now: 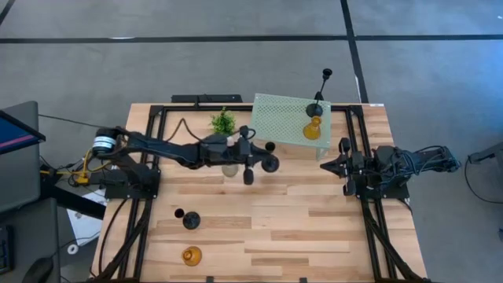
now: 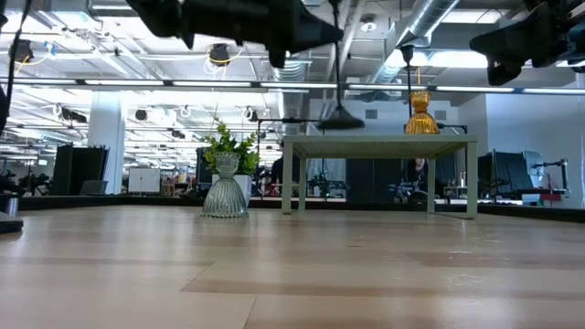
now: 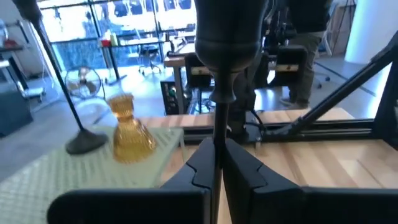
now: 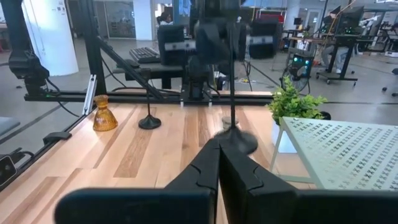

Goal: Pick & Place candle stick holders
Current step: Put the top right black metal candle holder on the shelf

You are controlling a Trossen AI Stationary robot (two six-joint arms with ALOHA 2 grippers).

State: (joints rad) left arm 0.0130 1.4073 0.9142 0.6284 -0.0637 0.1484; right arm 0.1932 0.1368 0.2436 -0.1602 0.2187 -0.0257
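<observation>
My left gripper (image 1: 259, 161) is at mid-table, shut on a black thin-stemmed holder (image 3: 227, 37), which is held high in the low view (image 2: 343, 119). A clear-grey glass holder (image 2: 225, 187) stands on the table under that arm. An amber holder (image 1: 312, 128) and a black holder (image 1: 318, 106) stand on the pale green mesh stand (image 1: 283, 114). Another black holder (image 1: 191, 221) and another amber one (image 1: 191, 255) stand near the table's front left. My right gripper (image 4: 219, 152) is shut and empty, up at the table's right side (image 1: 334, 165). My left gripper pinches the black holder's thin stem (image 3: 217, 134) between its two fingers. The fingers come about level from the table's left and lie across the stem. The holder is upright with its cup up and its round base (image 2: 343, 119) lifted clear of the table.
A small green potted plant (image 1: 223, 122) stands at the far edge, left of the stand. The stand rests on thin legs (image 2: 287, 178) at the far right. Black frame rails (image 1: 357, 134) run along both table sides. Bare wood lies in the middle and near right.
</observation>
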